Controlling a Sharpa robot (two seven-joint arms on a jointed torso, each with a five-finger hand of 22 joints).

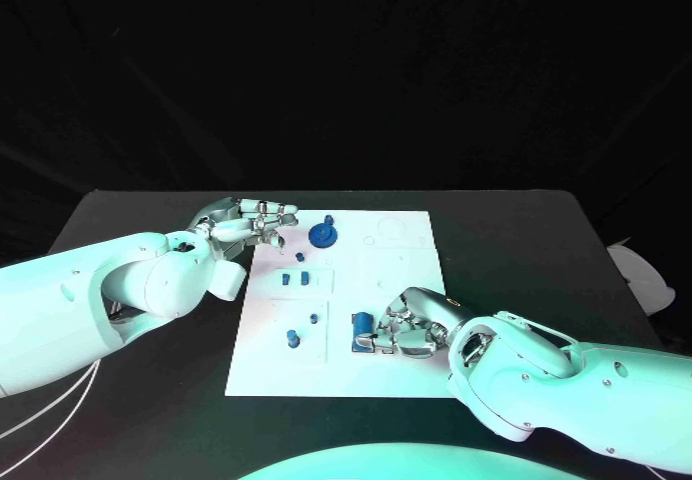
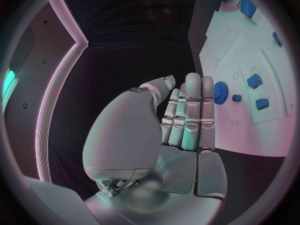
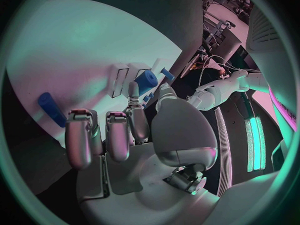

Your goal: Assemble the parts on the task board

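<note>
I work in what looks like a robotics lab or test cell: black curtains hang all round behind my black counter [image 1: 505, 215], and a white task board [image 1: 389, 350] lies at the middle of that counter.

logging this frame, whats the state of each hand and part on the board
left hand: open, fingers straight, at the board's far left corner
right hand: fingers curled by the blue block, grip unclear
blue block: lying on the task board
blue gear: seated on the board, untouched
</note>
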